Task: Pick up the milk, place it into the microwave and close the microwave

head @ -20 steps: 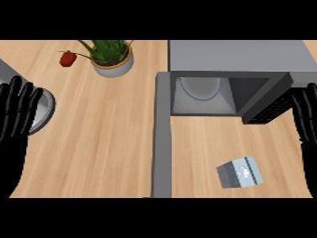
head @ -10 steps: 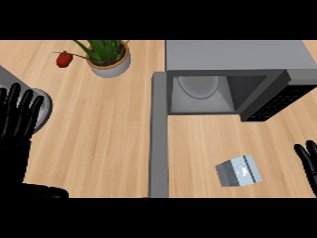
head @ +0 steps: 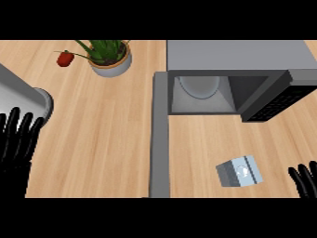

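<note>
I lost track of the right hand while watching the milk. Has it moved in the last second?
Yes. The right hand has dropped from beside the microwave's control panel to the view's lower edge, right of the milk.

The milk (head: 240, 172) is a small grey-and-white carton lying on the wooden counter, turned at a slight angle, its pale top face showing a faint round mark. It sits well below the microwave (head: 238, 80) in the head view, apart from it and roughly under its open cavity. The microwave is a grey box with its door swung wide open to the left; inside, a pale turntable plate shows, and the dark control panel flanks the cavity's right side.
</note>
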{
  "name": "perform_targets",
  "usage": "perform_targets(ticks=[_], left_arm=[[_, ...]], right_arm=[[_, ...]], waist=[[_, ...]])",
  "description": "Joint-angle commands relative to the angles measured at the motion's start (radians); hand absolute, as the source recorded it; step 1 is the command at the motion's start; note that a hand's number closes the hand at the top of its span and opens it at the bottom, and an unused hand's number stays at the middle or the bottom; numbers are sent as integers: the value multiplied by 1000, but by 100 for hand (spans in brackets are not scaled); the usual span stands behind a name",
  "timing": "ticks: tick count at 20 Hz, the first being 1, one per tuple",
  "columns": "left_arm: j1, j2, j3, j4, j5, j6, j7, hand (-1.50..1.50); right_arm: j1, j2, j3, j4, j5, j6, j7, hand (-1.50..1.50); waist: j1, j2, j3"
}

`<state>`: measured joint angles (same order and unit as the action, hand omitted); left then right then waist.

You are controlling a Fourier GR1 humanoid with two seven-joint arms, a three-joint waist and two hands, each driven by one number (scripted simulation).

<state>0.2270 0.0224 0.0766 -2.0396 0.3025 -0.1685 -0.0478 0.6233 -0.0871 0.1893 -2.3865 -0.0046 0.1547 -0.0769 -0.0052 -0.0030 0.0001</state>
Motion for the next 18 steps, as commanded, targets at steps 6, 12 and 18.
perform_targets(ticks=[6, 12, 18], left_arm=[[83, -10, 2, -15, 19, -46, -55, -150], [187, -22, -34, -73, 0, -64, -85, -150], [247, 11, 10, -53, 41, -129, -150, -150]], right_arm=[[4, 3, -79, 262, -44, 57, -201, -150], [-73, 69, -62, 454, 30, 0, -288, -150], [-145, 85, -148, 587, 32, -69, -351, -150]], waist=[[2, 2, 0], [8, 2, 0], [9, 2, 0]])
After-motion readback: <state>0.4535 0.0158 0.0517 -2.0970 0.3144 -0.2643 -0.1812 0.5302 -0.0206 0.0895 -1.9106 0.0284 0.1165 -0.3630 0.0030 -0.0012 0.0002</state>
